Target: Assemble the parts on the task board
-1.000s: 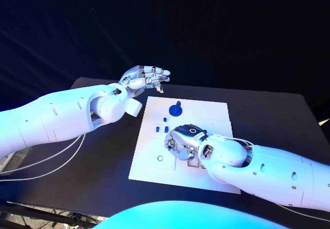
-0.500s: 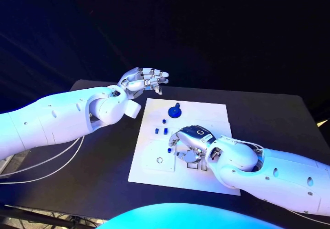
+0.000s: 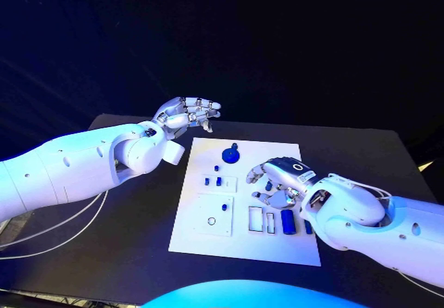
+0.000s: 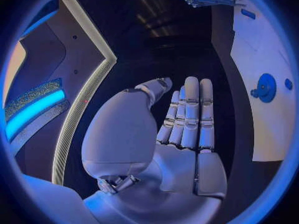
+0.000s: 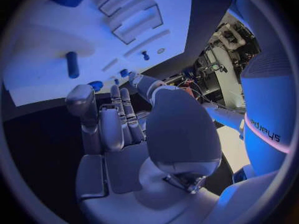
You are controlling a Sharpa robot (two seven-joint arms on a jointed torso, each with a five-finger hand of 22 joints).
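Your right hand [image 3: 280,179] hovers empty, fingers spread, over the task board [image 3: 208,239]; next, pick the small blue peg by that hand. Left hand [image 3: 188,111] idles, loosely curled and empty.

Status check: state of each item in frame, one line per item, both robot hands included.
Left robot hand: raised beyond the board's far left corner, fingers apart, holding nothing.
Right robot hand: over the board's right side, fingers apart, holding nothing.
Task board: flat on the table.
Blue gear: lying on the board near its far edge.
Blue cylinder: lying beside the slots near the right robot hand.
Two small blue pegs: on the board's left block.
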